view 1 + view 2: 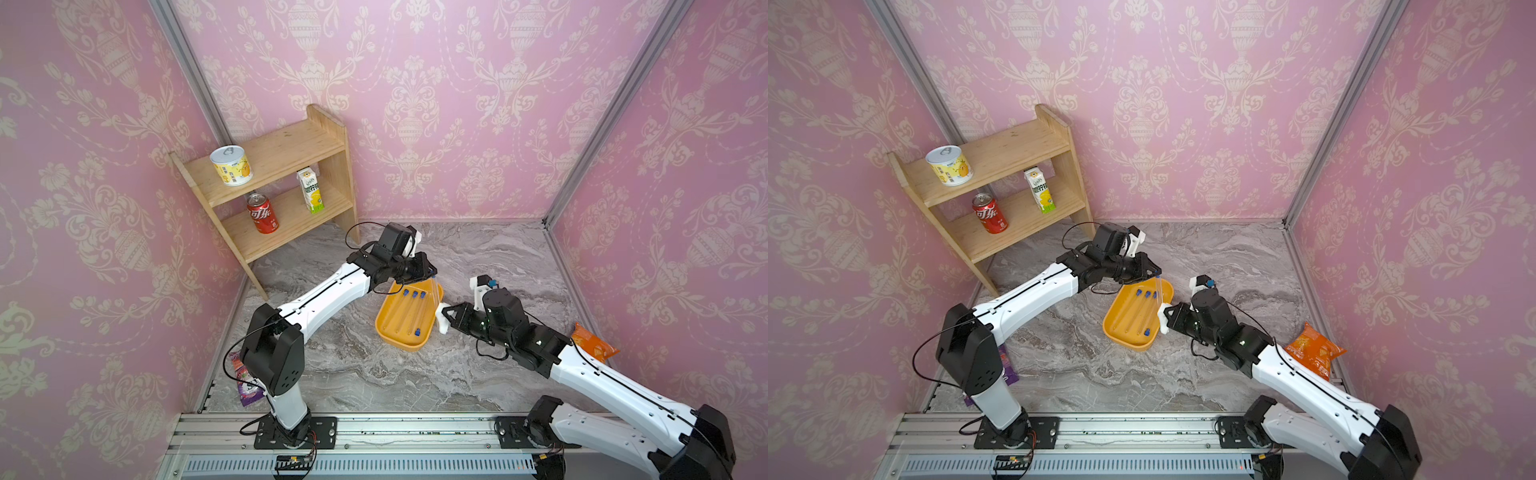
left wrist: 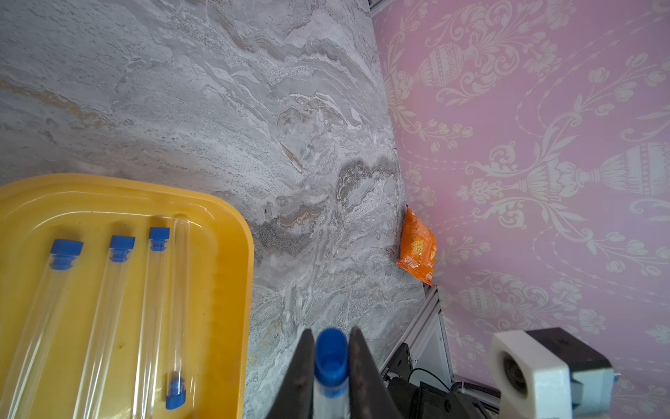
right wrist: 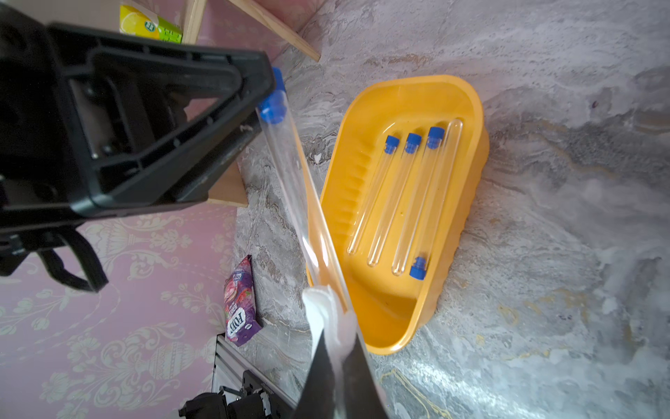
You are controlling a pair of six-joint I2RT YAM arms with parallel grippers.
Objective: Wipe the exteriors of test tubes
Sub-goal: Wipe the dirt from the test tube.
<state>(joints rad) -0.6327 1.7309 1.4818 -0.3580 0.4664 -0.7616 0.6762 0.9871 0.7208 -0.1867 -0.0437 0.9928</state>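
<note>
Where the left arm's base stands at the worktop's [image 1: 374,382] 8 o'clock, a purple bag [image 1: 245,384] is half hidden behind it. Above the tray's [image 1: 409,347] 1 o'clock corner, the left claw [image 2: 330,341] is clenched on the blue cap [image 2: 330,357] of one tube [image 3: 286,170]. That clear tube slants downward and is barely visible in both top views. In the tray lie four tubes [image 3: 393,199] side by side, three caps one way and one reversed. At the tray's 3 o'clock, the right claw [image 1: 448,319] is clamped on a white pad [image 3: 324,308], which hides the held tube's lower end. An orange bag [image 1: 594,345] at 4 o'clock sits partly behind the right arm.
</note>
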